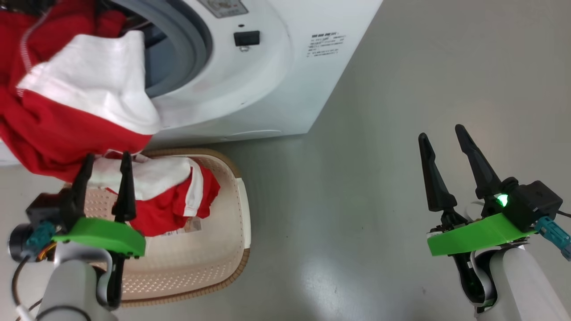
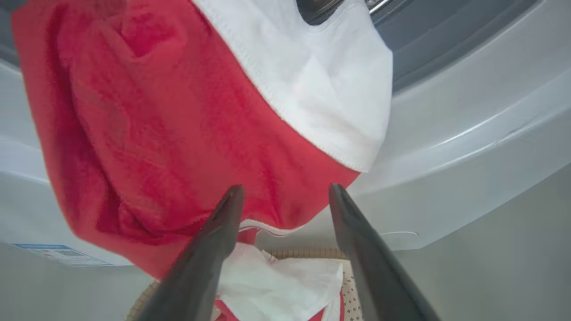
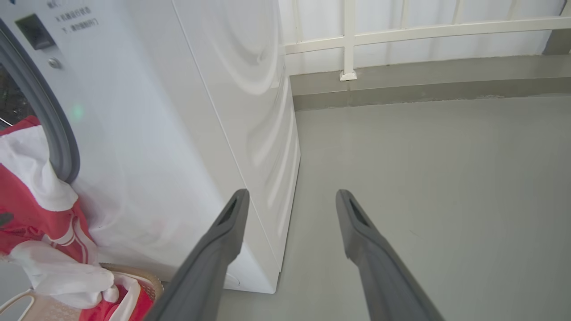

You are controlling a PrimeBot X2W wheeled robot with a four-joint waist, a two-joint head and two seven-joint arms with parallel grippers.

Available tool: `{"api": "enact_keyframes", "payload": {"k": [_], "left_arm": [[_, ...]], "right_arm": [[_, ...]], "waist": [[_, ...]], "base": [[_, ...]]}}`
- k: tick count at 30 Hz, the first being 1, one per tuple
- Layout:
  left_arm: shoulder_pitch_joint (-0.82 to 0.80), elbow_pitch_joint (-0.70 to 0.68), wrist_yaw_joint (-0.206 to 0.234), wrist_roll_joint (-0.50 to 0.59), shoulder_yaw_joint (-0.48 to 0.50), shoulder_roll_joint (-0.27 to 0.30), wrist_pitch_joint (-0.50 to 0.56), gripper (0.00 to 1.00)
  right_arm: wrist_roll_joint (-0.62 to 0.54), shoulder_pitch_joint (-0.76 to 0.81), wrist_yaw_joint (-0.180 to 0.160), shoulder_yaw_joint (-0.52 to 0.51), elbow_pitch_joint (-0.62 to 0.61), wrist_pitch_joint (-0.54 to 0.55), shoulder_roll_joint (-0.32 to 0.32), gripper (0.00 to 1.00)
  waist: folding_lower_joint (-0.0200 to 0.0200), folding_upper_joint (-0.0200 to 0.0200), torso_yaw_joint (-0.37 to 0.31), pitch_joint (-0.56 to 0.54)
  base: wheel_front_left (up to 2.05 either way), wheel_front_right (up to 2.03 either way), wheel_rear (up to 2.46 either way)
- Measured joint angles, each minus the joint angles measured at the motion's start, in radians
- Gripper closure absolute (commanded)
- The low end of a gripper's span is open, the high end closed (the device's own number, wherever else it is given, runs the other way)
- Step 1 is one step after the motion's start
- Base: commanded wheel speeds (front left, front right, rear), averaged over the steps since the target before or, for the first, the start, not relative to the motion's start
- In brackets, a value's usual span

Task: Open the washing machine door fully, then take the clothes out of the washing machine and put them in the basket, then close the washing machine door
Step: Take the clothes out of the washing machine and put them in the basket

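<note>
Clothes come first: 1 soft bright red garment with a broad white panel [image 1: 67, 120] hangs out of the mouth of the large white front-loading washing machine [image 1: 267, 89]. It is draped over the grey rubber gasket [image 1: 196, 49] and down the front at the left. Its lower hem ends close above the small cream perforated plastic basket with a brown woven-look rim [image 1: 196, 272]; whether it touches the contents I cannot tell. That basket stands on the grey floor [image 1: 379, 187] just in front of the machine, and a 2nd red-and-white garment [image 1: 174, 196] lies in its far end.

The left pincer [image 1: 108, 157] hovers over the basket's left part, its 2 dark fingers spread wide with nothing between them, tips aimed at the hanging hem. The right pincer [image 1: 440, 131] is likewise wide and empty, over bare floor well to the right.

By my judgement the unloading step is in hand: 1 piece is in the basket and 1 is partly out. The next move calls for the left pincer to close on the hanging cloth near its lower fold, draw it clear of the gasket and lower it into the basket. Limp cloth may snag on the lip or trail over the rim. Closing the washing machine door comes after.
</note>
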Motion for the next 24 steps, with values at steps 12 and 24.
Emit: {"api": "enact_keyframes", "payload": {"k": [12, 24], "left_arm": [[0.157, -0.258, 0.000, 0.004, 0.043, -0.024, 0.000, 0.00], [0.293, -0.421, 0.000, 0.020, 0.047, -0.048, 0.000, 0.00]], "right_arm": [[-0.013, 0.042, 0.000, -0.018, 0.010, 0.000, 0.000, 0.00], [-0.019, 0.065, 0.000, -0.022, 0.009, 0.000, 0.000, 0.00]], "waist": [[0.0000, 0.0000, 0.018, -0.060], [0.0001, 0.0000, 0.025, -0.090]], "base": [[0.00, 0.00, 0.00], [0.00, 0.00, 0.00]]}}
